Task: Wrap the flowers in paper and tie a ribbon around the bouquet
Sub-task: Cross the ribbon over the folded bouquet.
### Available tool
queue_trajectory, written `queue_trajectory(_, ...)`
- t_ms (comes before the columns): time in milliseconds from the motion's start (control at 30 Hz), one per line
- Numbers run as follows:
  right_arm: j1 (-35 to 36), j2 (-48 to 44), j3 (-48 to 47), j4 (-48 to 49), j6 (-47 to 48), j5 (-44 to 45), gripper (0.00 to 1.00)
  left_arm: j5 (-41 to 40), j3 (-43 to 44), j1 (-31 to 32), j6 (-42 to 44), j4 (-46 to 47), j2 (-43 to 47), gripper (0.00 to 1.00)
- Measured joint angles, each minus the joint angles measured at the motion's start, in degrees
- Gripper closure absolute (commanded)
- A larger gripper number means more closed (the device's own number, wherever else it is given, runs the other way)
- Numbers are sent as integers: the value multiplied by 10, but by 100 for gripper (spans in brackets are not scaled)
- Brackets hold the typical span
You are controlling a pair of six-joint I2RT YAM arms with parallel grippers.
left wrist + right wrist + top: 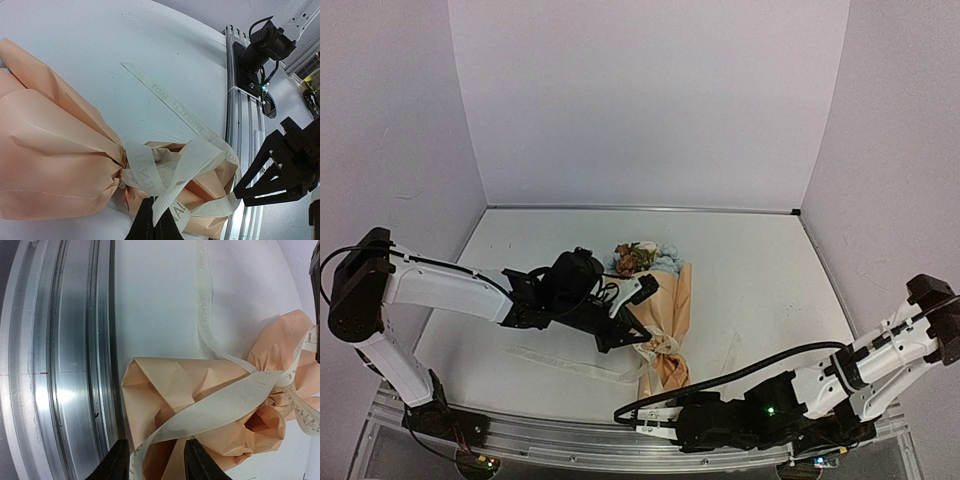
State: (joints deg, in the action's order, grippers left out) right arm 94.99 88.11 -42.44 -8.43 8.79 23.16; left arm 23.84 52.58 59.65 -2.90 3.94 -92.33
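Flowers [638, 257] already wrapped in paper [55, 150]; ribbon [175, 165] loops the bouquet [666, 315] neck, knot apparently unfinished. Left gripper [156, 222] clamps one strand beside that neck; right gripper [155, 462], jaws parted, straddles the other.

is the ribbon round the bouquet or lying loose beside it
Around it: the ribbon loops the pinched neck of the bouquet, one tail trailing on the table. Knotted or not, cannot tell.

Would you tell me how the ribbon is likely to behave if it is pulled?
Probably floppy: the ribbon loops and twists loosely over the paper. Likely very light, as its tail lies flat on the table. A pull may tighten it round the paper rather than slide free.
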Motion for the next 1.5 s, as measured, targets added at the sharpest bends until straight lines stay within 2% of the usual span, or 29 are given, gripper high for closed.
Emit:
queue_trajectory(100,3,14,0,0,-10,4,73,0,3,-1,0,-5,0,100)
queue_trajectory(267,6,17,0,0,-19,28,99,0,3,-1,0,-7,0,100)
queue_trajectory(300,6,17,0,0,-21,33,100,0,3,-1,0,-8,0,100)
queue_trajectory(467,6,-6,0,-9,-15,50,100,-1,3,-1,-2,-8,0,99)
queue_trajectory(600,-2,-66,-3,-46,-16,49,100,-7,-5,-1,-13,7,3,99)
queue_trajectory(700,-31,-114,-19,-98,-34,27,100,-15,-29,-2,-28,23,20,98)
queue_trajectory(833,-109,-140,-59,-169,-86,-34,100,-22,-57,-2,-46,43,40,98)
queue_trajectory(1133,-240,-88,-118,-249,-219,-156,100,-34,-78,-2,-63,77,65,98)
queue_trajectory(1500,-286,0,-169,-252,-324,-258,100,-45,-89,-2,-66,99,70,97)
